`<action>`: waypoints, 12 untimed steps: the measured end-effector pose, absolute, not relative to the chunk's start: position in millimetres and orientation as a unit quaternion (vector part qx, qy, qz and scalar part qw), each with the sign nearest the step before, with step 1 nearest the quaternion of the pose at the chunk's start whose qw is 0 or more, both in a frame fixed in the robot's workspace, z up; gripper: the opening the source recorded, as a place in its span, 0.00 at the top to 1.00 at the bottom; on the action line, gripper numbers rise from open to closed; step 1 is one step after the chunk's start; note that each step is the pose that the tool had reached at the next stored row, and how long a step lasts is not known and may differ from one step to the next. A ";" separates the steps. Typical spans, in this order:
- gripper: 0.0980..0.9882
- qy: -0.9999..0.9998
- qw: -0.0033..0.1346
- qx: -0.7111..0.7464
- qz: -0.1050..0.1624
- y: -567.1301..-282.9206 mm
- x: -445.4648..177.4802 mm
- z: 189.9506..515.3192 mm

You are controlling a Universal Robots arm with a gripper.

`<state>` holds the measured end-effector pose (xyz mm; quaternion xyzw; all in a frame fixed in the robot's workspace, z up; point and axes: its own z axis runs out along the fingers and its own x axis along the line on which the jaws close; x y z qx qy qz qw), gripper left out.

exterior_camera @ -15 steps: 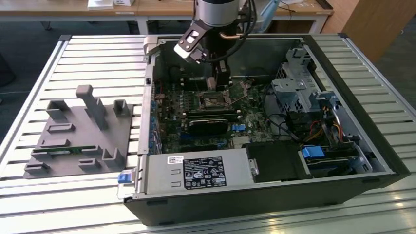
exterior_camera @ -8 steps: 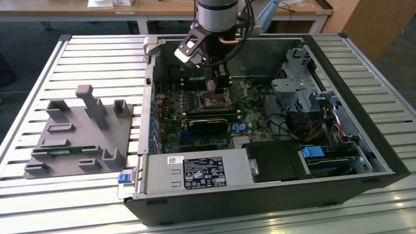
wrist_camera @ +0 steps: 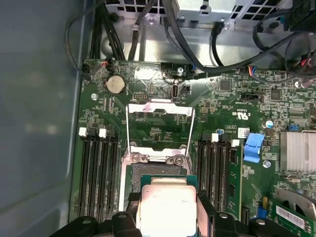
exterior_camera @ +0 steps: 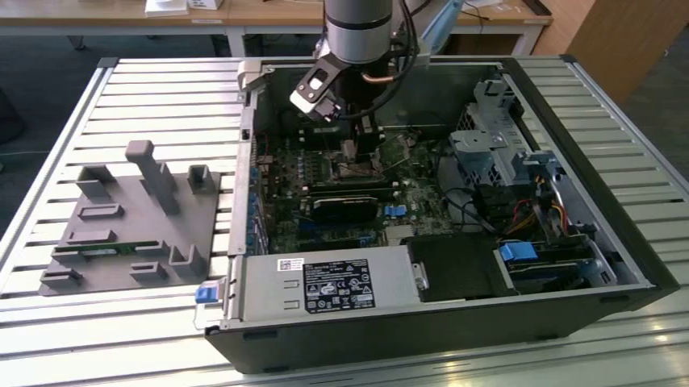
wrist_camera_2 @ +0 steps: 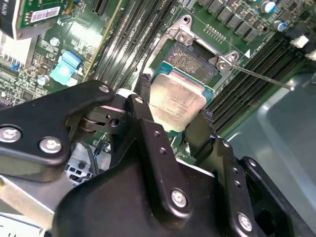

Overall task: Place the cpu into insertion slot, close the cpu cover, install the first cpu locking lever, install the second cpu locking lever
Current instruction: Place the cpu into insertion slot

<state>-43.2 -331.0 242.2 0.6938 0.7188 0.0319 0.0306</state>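
On the exterior view's left, a grey moulded fixture [exterior_camera: 129, 226] sits on the slatted worktop [exterior_camera: 161, 97]. Right of it lies the open computer case [exterior_camera: 431, 334], with the arm reaching down over its green motherboard [exterior_camera: 286, 226]. The end effector [wrist_camera_2: 174, 102] is clamped on the cpu [wrist_camera: 168, 207], its 2 fingers on opposite edges. It holds the chip over the insertion slot [wrist_camera: 158, 170], not seated. The cpu cover [wrist_camera: 159, 109] stands swung open beyond the slot, and 1 thin locking lever [wrist_camera_2: 261, 76] juts free beside it.

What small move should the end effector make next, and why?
Probably ease the chip straight down: the end effector grips it over the open socket, and the cover is swung back out of the way.
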 end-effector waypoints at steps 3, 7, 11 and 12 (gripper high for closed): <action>0.51 0.719 0.031 0.694 0.031 -331.0 -43.2 238.5; 0.51 0.719 0.032 0.694 0.030 -329.9 -43.2 233.7; 0.51 0.719 0.032 0.694 0.030 -329.2 -43.1 231.0; 0.51 0.719 0.032 0.694 0.030 -329.2 -43.1 230.6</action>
